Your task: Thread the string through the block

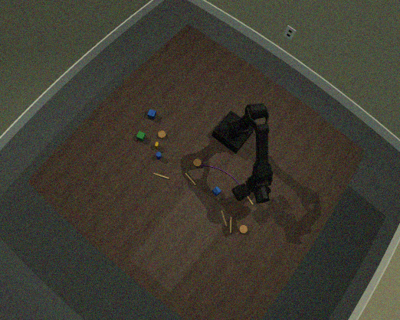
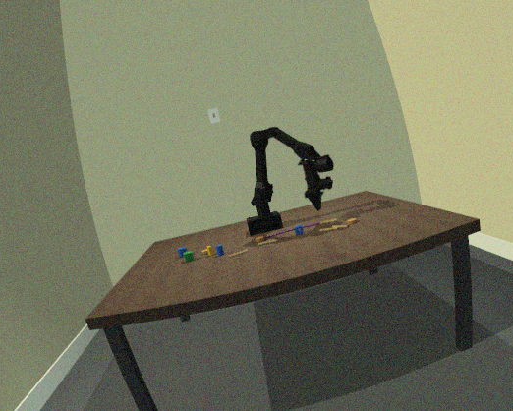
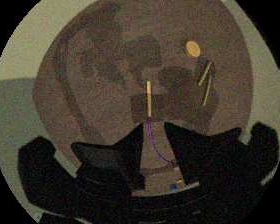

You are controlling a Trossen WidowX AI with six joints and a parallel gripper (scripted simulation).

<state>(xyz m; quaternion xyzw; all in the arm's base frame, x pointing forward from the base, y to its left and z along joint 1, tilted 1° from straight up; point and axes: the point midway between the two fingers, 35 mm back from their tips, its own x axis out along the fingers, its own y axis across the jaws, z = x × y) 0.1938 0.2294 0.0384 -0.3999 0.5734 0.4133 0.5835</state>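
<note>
Arm bent over table, jaws [image 2: 318,208] pointing down, parted, empty.

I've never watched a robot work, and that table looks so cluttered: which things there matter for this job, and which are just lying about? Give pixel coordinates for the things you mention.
Part of the job:
- string [image 1: 220,169] [image 3: 151,142]
- stick on its end [image 3: 149,98]
- button at its other end [image 1: 197,162]

Just lying about:
- green block [image 1: 141,135] [image 2: 188,256]
- yellow piece [image 1: 156,144]

From my remote station I can read no text, label, brand, number or sign in any view, neither on the things across the brown wooden counter [image 1: 155,237] [image 2: 298,265] nor anywhere around it.
</note>
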